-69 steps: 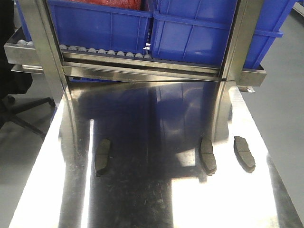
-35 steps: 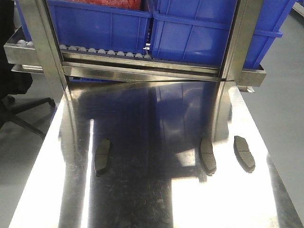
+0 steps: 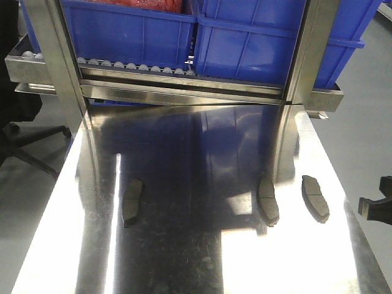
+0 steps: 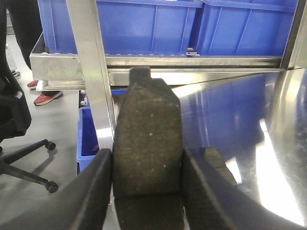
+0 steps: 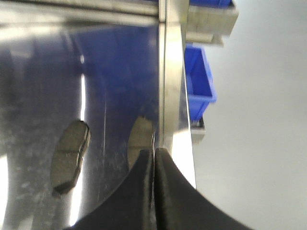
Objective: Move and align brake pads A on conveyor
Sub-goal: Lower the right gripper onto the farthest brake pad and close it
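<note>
Three brake pads A lie on the shiny steel tabletop (image 3: 202, 257): one at the left (image 3: 132, 201), two at the right (image 3: 267, 200) (image 3: 315, 197). In the left wrist view my left gripper (image 4: 147, 191) is shut on another dark grey brake pad (image 4: 146, 129), held on end above the table's left edge. My right gripper (image 5: 154, 152) is shut with nothing between its fingers, hovering over the table's right edge beside a pad (image 5: 140, 136) that it partly hides. A dark part of the right arm (image 3: 376, 202) shows at the right edge. The conveyor is out of view.
Blue bins (image 3: 245, 43) sit on a roller rack (image 3: 135, 66) behind the table, with steel posts (image 3: 61, 67) (image 3: 303, 55) at its back corners. An office chair (image 3: 24, 144) stands on the floor at the left. A small blue bin (image 4: 88, 139) stands below the table's left side.
A dark part of my right arm has come into the front view at the right edge. The three pads on the table have not moved.
</note>
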